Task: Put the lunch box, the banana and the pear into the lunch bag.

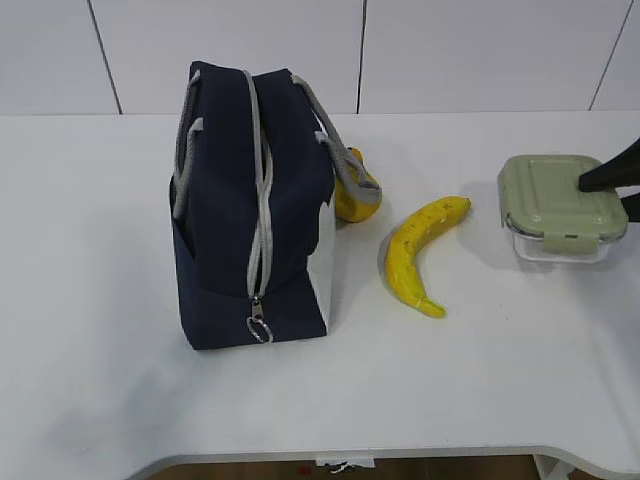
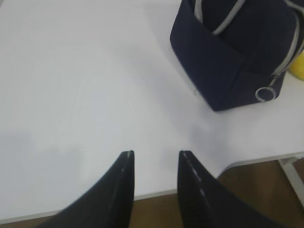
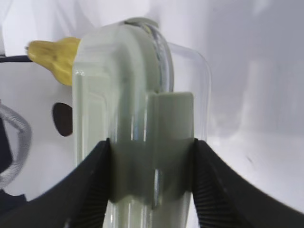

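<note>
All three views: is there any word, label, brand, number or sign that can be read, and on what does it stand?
None: no readable text in any view.
lunch bag: plain navy fabric, no label visible.
lunch box: plain green lid, no marking.
banana and pear: no sticker visible.
table: blank white.

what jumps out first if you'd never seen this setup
The navy lunch bag stands unzipped at the table's left, with the pear tucked behind its right side. The banana lies to the right of it. At the far right, the right claw clamps the green-lidded lunch box.
</note>
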Robot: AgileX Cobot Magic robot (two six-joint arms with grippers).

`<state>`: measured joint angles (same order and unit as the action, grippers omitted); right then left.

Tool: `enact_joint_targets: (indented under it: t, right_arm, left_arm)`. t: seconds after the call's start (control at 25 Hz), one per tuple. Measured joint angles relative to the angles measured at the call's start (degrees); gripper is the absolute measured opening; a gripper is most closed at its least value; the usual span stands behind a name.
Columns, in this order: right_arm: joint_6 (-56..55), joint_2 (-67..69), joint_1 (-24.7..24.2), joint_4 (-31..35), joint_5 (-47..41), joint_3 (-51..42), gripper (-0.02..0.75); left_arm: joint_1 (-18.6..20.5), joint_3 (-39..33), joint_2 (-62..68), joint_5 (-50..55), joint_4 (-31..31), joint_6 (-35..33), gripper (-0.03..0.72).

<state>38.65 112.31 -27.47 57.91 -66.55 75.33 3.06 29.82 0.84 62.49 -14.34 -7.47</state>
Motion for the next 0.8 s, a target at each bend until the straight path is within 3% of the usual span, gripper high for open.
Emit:
enact_joint_targets:
  t: [0.52,0.8]
  right_arm:
    - [-1.8,-8.9,0.4,4.8,-0.6,-0.2,0.362]
    - [-2.0,-10.5,6.1,8.0,-0.7,0.3,0.362]
  left_arm:
    - [0.0,2.9,14.5,-7.0,-16.4,0.0,0.238]
    - [0.0,9.3,29.7,-8.7,-20.8,0.0,0.240]
